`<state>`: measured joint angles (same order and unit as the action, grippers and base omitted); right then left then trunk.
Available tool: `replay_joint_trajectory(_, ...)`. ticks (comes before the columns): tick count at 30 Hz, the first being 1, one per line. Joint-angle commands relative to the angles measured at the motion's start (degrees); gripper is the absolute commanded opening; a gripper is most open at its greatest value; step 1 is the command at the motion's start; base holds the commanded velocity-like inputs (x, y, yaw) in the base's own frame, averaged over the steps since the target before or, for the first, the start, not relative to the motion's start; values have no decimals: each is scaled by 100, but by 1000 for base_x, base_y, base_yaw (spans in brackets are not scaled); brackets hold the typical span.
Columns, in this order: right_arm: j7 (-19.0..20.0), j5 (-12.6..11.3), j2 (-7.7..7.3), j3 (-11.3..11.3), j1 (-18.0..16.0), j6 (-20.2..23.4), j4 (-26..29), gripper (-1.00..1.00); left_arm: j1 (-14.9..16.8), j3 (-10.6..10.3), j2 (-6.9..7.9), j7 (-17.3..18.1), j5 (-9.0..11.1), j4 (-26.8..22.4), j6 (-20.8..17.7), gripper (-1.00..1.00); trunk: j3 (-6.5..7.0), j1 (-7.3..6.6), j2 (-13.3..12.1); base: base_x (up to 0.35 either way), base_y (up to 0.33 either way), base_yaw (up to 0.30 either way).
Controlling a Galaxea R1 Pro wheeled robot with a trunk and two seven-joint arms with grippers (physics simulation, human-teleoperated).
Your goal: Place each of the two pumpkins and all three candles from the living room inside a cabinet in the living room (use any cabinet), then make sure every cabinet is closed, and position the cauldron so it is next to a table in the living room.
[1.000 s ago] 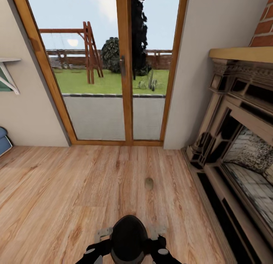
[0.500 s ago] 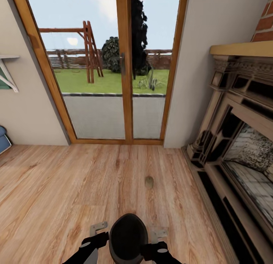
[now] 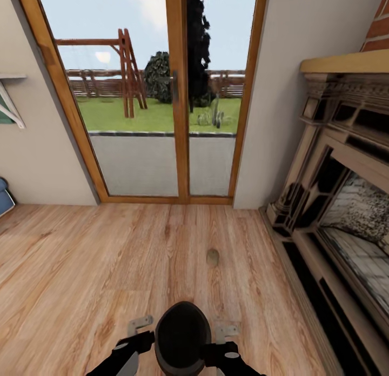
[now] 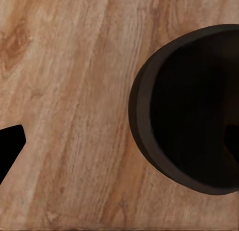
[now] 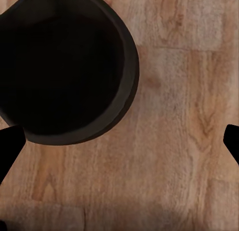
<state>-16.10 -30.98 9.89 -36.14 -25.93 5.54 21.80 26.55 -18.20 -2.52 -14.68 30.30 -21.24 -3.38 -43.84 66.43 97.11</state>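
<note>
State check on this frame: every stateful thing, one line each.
Matte black round cauldron: upright, mouth up, between both arms; whether it is lifted or on the floor cannot be told.
Small tan stubby candle: on the wood floor, apart from the cauldron.
Wood-framed glass door: shut.
Left pincer: open.
Right pincer: open.

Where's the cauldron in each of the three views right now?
Head view: cauldron at bottom centre, between the two arms, mouth up.
Left wrist view: right half of the picture, dark interior facing the camera.
Right wrist view: upper left, rim cut by the picture's edge.
Shared landmark: the wooden floor beneath it.
</note>
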Motion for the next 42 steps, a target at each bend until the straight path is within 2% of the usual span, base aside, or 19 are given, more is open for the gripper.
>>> replay_joint_trajectory(1, -53, -43, -5, -49, -6, 19, 10, 100, 9, -47, -11, -47, 29, -29, -123, 100, -23, 22, 44, 0, 0, 0)
replay_joint_trajectory(4, -55, -54, -4, -50, -7, 6, 5, 100, 28, -48, -44, -50, 11, -69, -263, 100, -77, 88, 164, 0, 0, 0)
replay_joint_trajectory(7, -56, -60, 0, -50, -11, -10, 6, 100, 302, -47, -58, -49, 34, -52, -421, 100, -131, 154, 285, 0, 0, 0)
replay_joint_trajectory(12, -59, -50, 2, -51, -16, 13, 37, 100, 482, -45, -51, -39, 41, 111, -539, 100, -221, 264, 485, 0, 0, 0)
replay_joint_trajectory(19, -60, -58, -16, -42, -17, -30, 10, 100, 515, -44, -71, -35, 22, 447, -480, 100, -346, 417, 766, 0, 0, 0)
replay_joint_trajectory(28, -53, -37, -53, -56, -17, -325, 25, 100, 518, -46, -68, -35, 20, 494, -437, 100, -508, 615, 1127, 0, 0, 0)
replay_joint_trajectory(42, -51, -52, -66, -38, -17, -361, 20, 100, 518, -44, -73, -35, 29, 498, -402, 100, -759, 923, 1688, 0, 0, 0)
